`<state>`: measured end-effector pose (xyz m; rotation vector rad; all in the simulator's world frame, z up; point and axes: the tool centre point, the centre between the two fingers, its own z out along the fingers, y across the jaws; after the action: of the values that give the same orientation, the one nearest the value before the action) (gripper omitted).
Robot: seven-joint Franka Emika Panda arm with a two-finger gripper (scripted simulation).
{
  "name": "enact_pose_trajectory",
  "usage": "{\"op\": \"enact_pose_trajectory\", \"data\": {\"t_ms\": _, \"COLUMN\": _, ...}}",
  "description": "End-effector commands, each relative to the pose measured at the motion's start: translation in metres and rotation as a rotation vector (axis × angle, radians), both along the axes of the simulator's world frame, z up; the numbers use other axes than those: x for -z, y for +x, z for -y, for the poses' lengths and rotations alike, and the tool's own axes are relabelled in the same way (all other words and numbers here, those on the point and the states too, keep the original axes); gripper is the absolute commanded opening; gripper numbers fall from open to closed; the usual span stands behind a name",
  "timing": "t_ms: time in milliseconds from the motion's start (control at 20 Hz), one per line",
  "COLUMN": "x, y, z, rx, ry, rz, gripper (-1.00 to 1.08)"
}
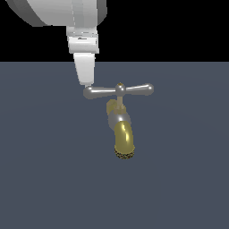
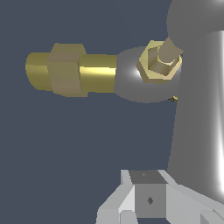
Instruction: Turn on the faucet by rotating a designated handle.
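Note:
The faucet (image 1: 124, 134) stands in the middle of the exterior view, its brass-yellow spout curving down to a dark mesh tip below a silver-grey body. On top lies the handle (image 1: 120, 90), a silver crossbar with rounded bulbs and a small brass knob at its centre. My gripper (image 1: 87, 83) comes down from above, and its fingers look pressed together. Its tip touches the bulb on the exterior view's left. In the wrist view the handle (image 2: 197, 113) is a wide silver bar close to the gripper (image 2: 148, 199). The faucet (image 2: 70, 70) shows brass parts and a hexagonal nut beyond it.
A flat dark blue-grey floor (image 1: 188, 179) spreads all around the faucet. The arm's white and grey body (image 1: 62, 13) fills the upper part of the exterior view on its left. Nothing else stands in view.

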<state>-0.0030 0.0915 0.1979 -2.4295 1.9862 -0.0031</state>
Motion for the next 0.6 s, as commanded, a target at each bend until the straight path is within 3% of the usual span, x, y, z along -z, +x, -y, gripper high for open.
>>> {"op": "enact_pose_trajectory", "data": {"t_ms": 0, "x": 0.000, "y": -0.010, "z": 0.001, "rx": 0.000, "ry": -0.002, "rz": -0.004, "gripper": -1.00}}
{"op": "enact_pose_trajectory", "data": {"t_ms": 550, "x": 0.000, "y": -0.043, "z": 0.005, "rx": 0.001, "ry": -0.002, "rz": -0.004, "gripper": -1.00}}
